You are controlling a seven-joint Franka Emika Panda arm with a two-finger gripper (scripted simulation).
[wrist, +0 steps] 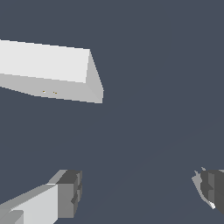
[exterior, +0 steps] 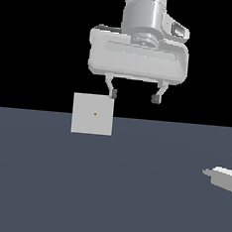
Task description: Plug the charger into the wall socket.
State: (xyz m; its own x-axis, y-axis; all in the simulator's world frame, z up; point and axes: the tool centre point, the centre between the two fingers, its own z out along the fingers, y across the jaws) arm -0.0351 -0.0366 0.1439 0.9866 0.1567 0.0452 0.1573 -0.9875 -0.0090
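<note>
**Flat slate-blue floor, two things sitting on it**

So the floor [exterior: 106, 196] is filling the lower half of the exterior frame, plain dark blue-grey, no markings. The wall socket [exterior: 92, 114] is standing upright on it at centre-left, tiny orange dot in the middle. The charger [exterior: 223, 178] is lying flat at the right edge, partly cut off, narrower end pointing left, well apart from the socket.
</note>
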